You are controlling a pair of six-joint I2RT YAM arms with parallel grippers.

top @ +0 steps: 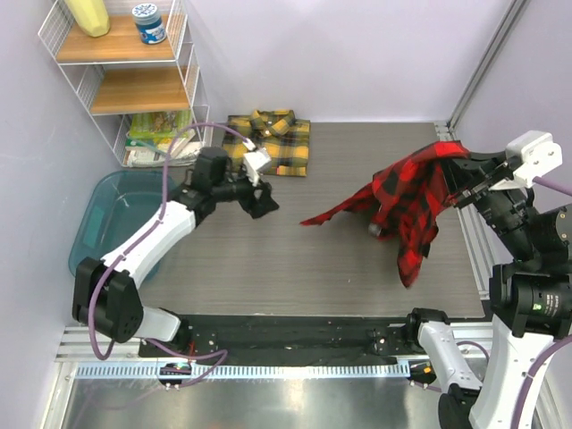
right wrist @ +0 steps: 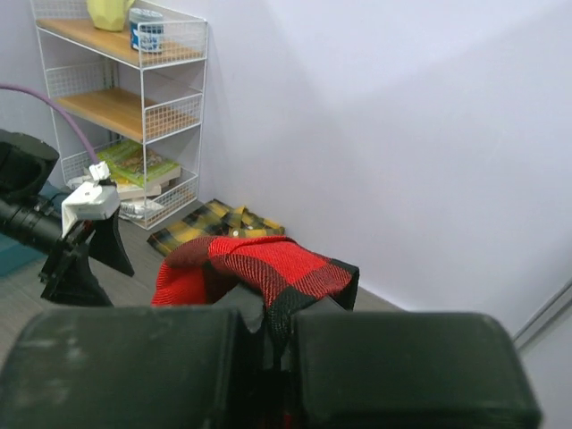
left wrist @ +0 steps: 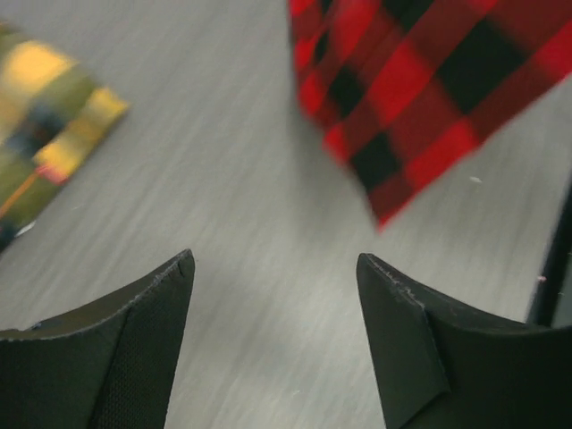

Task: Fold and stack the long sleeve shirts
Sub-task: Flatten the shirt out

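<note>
Right gripper pinches the red-and-black plaid shirt aloft at the table's right, its long axis trailing left toward the nearer left gripper — spread wide, empty.

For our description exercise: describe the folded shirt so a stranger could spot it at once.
Find the white wire shelf, far left. Right of its foot lies the yellow-and-black shirt. It is folded flat, unlike the draped red-and-black shirt.
</note>
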